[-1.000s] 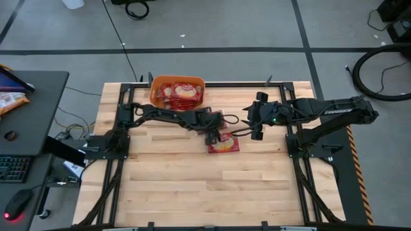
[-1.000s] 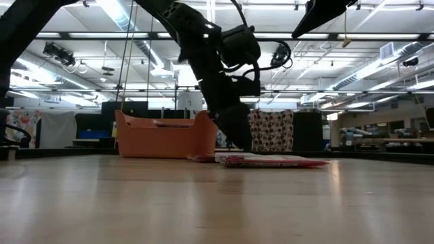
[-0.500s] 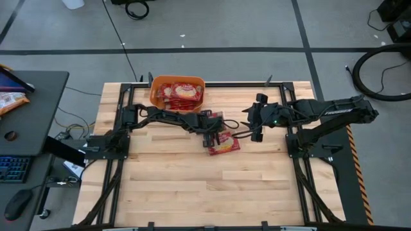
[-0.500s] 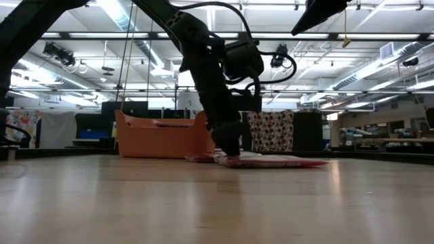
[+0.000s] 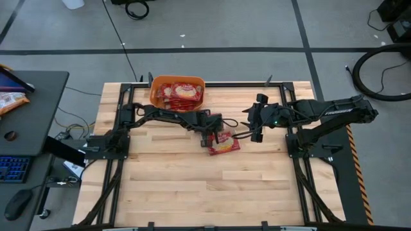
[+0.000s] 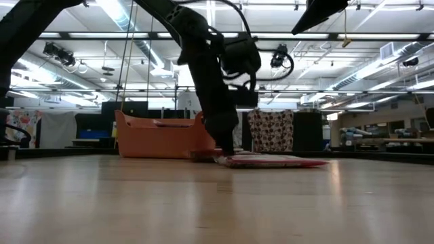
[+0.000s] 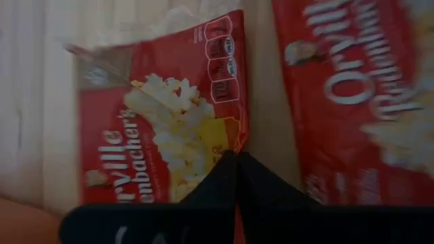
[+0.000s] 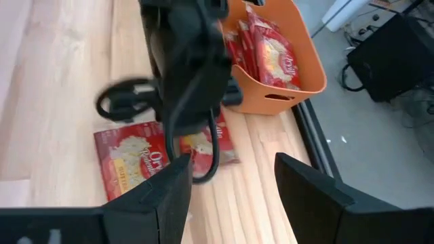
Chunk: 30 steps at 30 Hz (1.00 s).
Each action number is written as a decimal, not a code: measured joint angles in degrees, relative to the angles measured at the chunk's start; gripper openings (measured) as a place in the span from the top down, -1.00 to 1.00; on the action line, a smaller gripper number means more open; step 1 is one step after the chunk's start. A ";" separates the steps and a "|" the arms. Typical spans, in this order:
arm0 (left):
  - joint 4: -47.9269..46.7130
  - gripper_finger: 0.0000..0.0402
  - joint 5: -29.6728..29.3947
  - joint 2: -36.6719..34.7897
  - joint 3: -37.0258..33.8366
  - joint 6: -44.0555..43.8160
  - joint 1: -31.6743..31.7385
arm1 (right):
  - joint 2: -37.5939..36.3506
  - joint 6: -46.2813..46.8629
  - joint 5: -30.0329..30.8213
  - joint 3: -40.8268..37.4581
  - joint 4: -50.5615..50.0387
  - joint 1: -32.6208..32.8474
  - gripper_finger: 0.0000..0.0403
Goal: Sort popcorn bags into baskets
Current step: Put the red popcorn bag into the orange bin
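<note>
Red, flat rectangular popcorn packets (image 5: 223, 144) with cream-yellow popcorn pictures and white lettering lie side by side on the pale wooden worktop (image 5: 192, 186), two of them near its middle. More of the same red packets (image 5: 180, 92) stand packed in the orange rounded plastic tub (image 5: 156, 94) at the worktop's far edge. From overhead the left claw (image 5: 211, 136) sits at the loose packets' left edge, but its fingers are too small to read there. The left wrist view fills that in: the two dark fingertips (image 7: 234, 177) meet in a point, pressed together at the edge of one packet (image 7: 163, 135), with the second packet (image 7: 359, 102) just beside it. At worktop height the packets (image 6: 271, 161) show only as a thin red sliver lying flat. The right claw (image 5: 255, 136) hovers just right of them; its own wrist view shows its fingers (image 8: 166, 193) spread wide apart, holding nothing.
</note>
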 joint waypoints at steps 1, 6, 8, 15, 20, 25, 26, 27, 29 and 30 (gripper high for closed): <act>-0.59 0.97 0.83 -0.83 0.18 -0.01 0.08 | 0.00 -0.01 0.34 0.00 -0.08 0.00 -0.07; -2.77 0.98 5.48 -5.83 0.48 -1.23 0.79 | 0.00 0.00 2.43 0.00 -0.54 0.00 -0.07; -3.84 0.99 7.25 -7.82 0.40 -1.66 1.12 | 0.00 -0.03 3.17 0.00 -0.54 0.00 -0.07; -5.85 0.99 11.69 -15.24 0.43 -3.35 2.44 | 0.00 -0.18 6.06 0.00 -0.50 0.00 -0.07; -7.69 0.99 11.81 -20.23 0.45 -4.54 3.84 | 0.00 -0.52 7.06 0.00 -0.45 -0.02 -0.07; -8.96 1.00 11.74 -25.96 0.47 -5.17 6.33 | 0.00 -0.46 7.12 0.00 -0.38 -0.02 -0.07; -9.08 1.00 11.74 -27.20 0.47 -5.65 7.01 | 0.00 -0.46 7.12 0.00 -0.39 -0.02 -0.07; -8.89 1.00 11.67 -28.43 0.47 -6.00 7.68 | -0.01 -0.45 7.12 0.00 -0.39 -0.02 -0.07; -8.79 1.00 11.41 -30.86 0.47 -6.14 9.29 | 0.00 -0.44 7.12 0.00 -0.39 -0.02 -0.07; -8.83 1.00 10.73 -32.11 0.47 -6.12 10.04 | 0.00 -0.41 7.12 0.00 -0.34 -0.02 -0.07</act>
